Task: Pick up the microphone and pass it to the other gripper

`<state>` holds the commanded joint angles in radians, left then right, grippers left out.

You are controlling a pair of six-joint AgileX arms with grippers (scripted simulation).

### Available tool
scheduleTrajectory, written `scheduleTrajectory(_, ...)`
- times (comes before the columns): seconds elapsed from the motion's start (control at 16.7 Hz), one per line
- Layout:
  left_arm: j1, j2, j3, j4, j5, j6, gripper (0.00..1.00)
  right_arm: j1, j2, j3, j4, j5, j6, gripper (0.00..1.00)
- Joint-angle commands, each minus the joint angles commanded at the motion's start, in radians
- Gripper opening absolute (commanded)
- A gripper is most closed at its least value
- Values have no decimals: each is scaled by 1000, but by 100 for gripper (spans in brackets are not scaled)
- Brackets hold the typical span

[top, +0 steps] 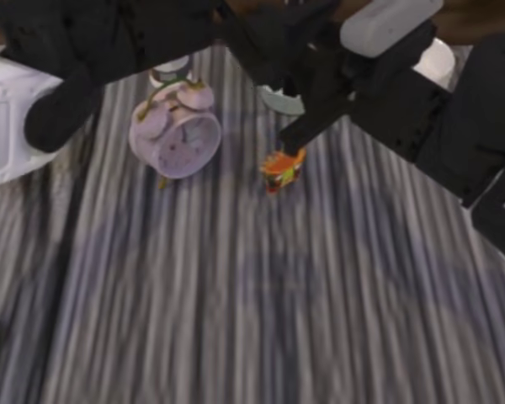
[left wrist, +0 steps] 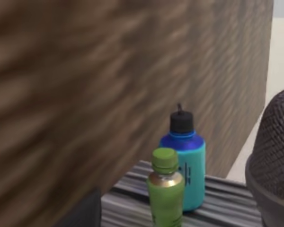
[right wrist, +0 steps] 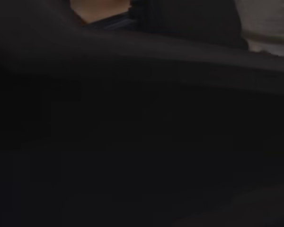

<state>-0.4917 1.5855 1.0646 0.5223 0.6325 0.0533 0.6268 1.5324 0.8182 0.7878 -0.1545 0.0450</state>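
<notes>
The microphone's grey mesh head (left wrist: 276, 156) fills the edge of the left wrist view, close to the camera; its handle is hidden there. In the top view both black arms meet at the back middle of the table. My left gripper (top: 251, 40), on the arm with the white boxy segment (top: 8, 126), reaches in from the left. My right gripper (top: 320, 84), below the pale-grey capsule segment (top: 389, 25), reaches in from the right. A slim black shape (top: 307, 126) slants down from that meeting point; I cannot tell whether it is the handle. The right wrist view is dark.
A pink alarm clock (top: 175, 133) lies at the back left, with a small orange burger toy (top: 282, 168) near the middle and a pale bowl (top: 284, 101) behind it. A green bottle (left wrist: 165, 189) and a blue bottle (left wrist: 184, 165) stand at the table's edge by a brown wall (left wrist: 85, 71).
</notes>
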Motion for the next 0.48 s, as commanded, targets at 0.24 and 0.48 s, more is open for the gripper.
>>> scheduleTrajectory(0.24, -1, 2, 2, 0, -1, 0, 100, 0, 0, 0, 0, 0, 0, 0)
scheduleTrajectory(0.48, -1, 2, 2, 0, -1, 0, 70, 0, 0, 0, 0, 0, 0, 0)
